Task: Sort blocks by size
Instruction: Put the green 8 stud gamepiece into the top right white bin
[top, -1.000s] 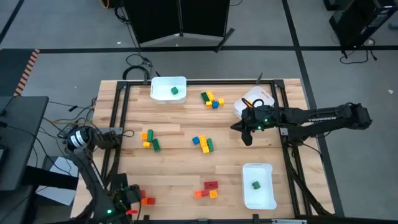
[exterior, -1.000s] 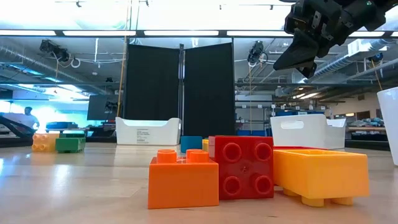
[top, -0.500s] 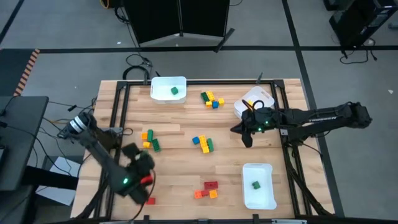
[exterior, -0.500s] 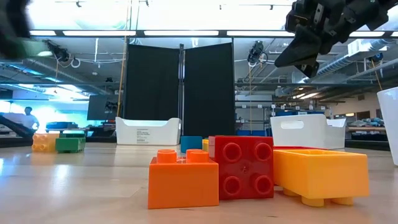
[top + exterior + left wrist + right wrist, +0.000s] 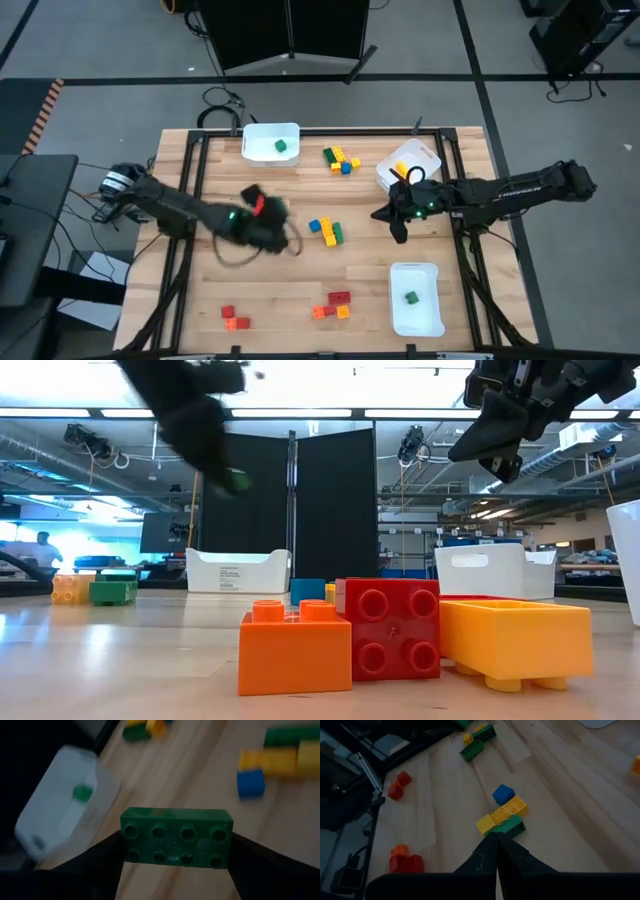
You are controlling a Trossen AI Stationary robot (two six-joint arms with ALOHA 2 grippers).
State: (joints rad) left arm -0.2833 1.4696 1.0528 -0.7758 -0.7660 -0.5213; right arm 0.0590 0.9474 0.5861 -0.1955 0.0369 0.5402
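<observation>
My left claw (image 5: 176,865) gripped the long green brick (image 5: 176,837); I judged level carriage toward the eleven-o'clock bin (image 5: 262,142) best, right claw (image 5: 496,851) shut.

White lettering (seemingly "THOSSEN", too small to be sure) runs along the right arm (image 5: 520,187).

Tabletop (image 5: 290,290): three bins (image 5: 271,143), one far edge left of centre, one far right, one near right. Block clusters (image 5: 325,230) between: far centre, middle, near centre, near left. Left gripper (image 5: 268,222) over left-centre, long block (image 5: 176,837) between fingers (image 5: 250,857). Right gripper (image 5: 398,228) over right-centre, beside middle cluster.
</observation>
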